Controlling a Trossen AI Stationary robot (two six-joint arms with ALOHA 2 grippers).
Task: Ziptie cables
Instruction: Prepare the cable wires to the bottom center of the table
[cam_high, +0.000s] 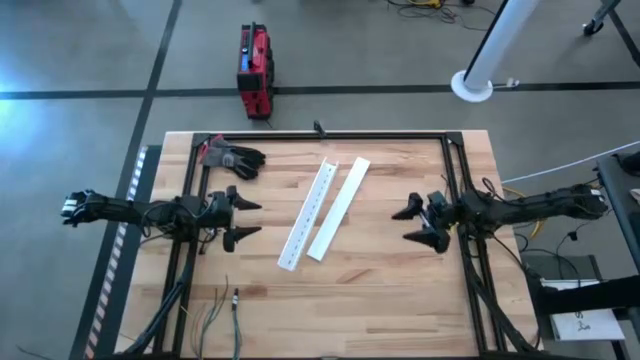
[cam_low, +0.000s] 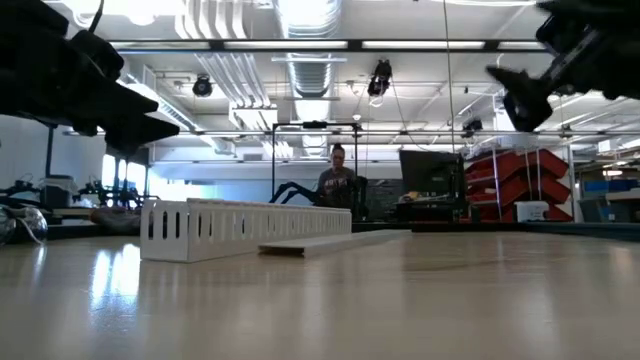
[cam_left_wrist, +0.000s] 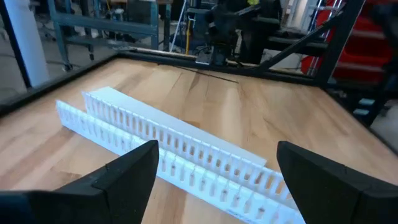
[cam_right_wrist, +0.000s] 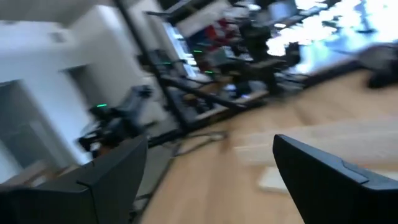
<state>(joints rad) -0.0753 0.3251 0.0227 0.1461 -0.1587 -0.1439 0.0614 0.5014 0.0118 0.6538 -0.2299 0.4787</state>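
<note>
Cables (cam_high: 222, 308) lie loose at the near-left edge of the table (cam_high: 380, 300), a small scatter of thin dark, grey and greenish wires with dark tips, partly fanned apart. Well clear of both arms.

Left gripper (cam_high: 244, 219) hangs above the table left of centre, fingers spread, nothing in them. Right gripper (cam_high: 418, 224) mirrors it on the right side, fingers likewise spread and empty. Between them, a white slotted channel and a flat white strip lie side by side on a diagonal. A dark glove (cam_high: 232, 157) sits at the far-left corner.

Handling, as I judge it: wires look light and limp, will sag and splay when lifted, and thin enough to slip out of a pinch. No real fragility. Best hold seems mid-length where the strands run closest together, gathering several at once; grabbing a tip would likely lift one wire only. Left arm is nearer.
</note>
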